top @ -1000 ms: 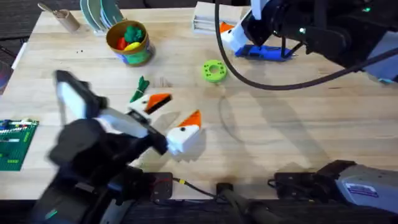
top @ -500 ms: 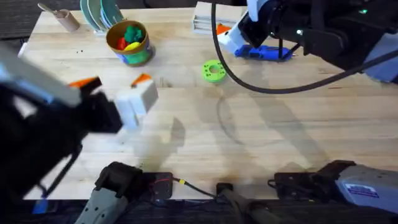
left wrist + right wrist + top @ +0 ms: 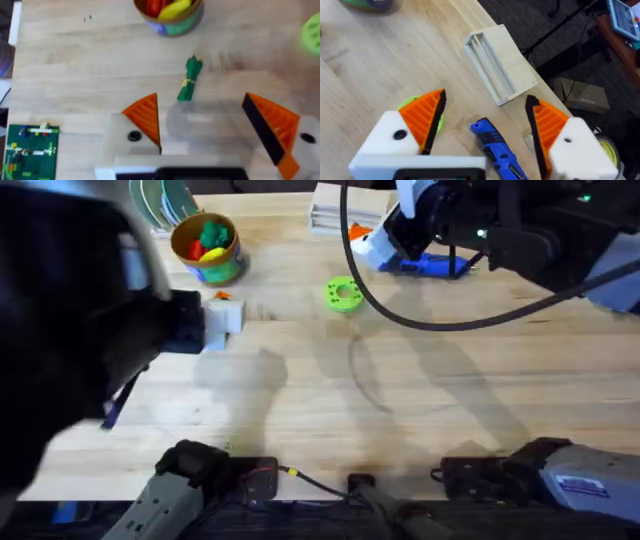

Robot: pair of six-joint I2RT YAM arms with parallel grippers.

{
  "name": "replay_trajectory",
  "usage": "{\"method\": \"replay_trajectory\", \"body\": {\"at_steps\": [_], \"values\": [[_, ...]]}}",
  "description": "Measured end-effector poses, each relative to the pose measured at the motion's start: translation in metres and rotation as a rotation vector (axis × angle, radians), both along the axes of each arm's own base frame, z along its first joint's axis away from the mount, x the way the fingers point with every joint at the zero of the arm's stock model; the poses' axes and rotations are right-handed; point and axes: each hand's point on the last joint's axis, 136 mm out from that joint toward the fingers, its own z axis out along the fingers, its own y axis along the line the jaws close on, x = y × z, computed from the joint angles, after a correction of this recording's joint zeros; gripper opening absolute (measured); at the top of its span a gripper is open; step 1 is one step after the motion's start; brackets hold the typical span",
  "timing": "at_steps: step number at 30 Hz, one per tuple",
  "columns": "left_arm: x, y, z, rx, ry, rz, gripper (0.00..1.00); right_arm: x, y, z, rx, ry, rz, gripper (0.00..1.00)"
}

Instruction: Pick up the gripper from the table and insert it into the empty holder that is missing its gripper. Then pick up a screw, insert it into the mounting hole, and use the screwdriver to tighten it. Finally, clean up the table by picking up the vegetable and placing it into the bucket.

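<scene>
- Green vegetable (image 3: 189, 79) lies flat on the wooden table (image 3: 420, 410), a little short of the bucket (image 3: 207, 247), with nothing gripping it; it looks like the piece awaiting cleanup.
- Judging from the wrist view, the left gripper (image 3: 210, 130) hangs above the vegetable with its jaws spread wide and empty, the pod lying ahead of the gap between the two orange pads (image 3: 145, 117); that reads as lining up for a pick.
- From overhead, the left arm rises close under the camera, large and dark, its white fingertip near the bucket.
- Blue screwdriver (image 3: 497, 150) lies on the table well away from the bucket, beside a pale wooden block (image 3: 497, 62).
- The right gripper (image 3: 485, 125) sits low over the screwdriver with its jaws apart, the blue body between them but not visibly pinched.
- A green disc (image 3: 343, 293) rests between the bucket and the screwdriver.
</scene>
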Motion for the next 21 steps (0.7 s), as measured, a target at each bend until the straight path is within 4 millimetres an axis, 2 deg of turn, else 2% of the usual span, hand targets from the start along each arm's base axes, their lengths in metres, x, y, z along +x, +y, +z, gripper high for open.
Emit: {"method": "replay_trajectory", "body": {"at_steps": [6,9,13,17,21], "values": [[0.018,0.002,-0.059,0.054,0.252,-0.005,0.990,0.000,0.000,0.000,0.000,0.000,0.000,0.992],[0.030,0.002,-0.079,0.031,0.320,0.001,0.990,0.000,0.000,0.000,0.000,0.000,0.000,0.994],[0.045,0.007,-0.096,-0.012,0.359,0.018,0.992,0.000,0.000,-0.001,-0.001,0.003,0.000,0.994],[0.056,0.020,-0.109,-0.033,0.381,0.049,0.992,-0.001,0.000,-0.001,-0.003,0.006,0.000,0.992],[0.060,0.035,-0.130,-0.076,0.403,0.092,0.993,-0.001,0.000,-0.001,-0.003,0.006,0.000,0.993]]}}
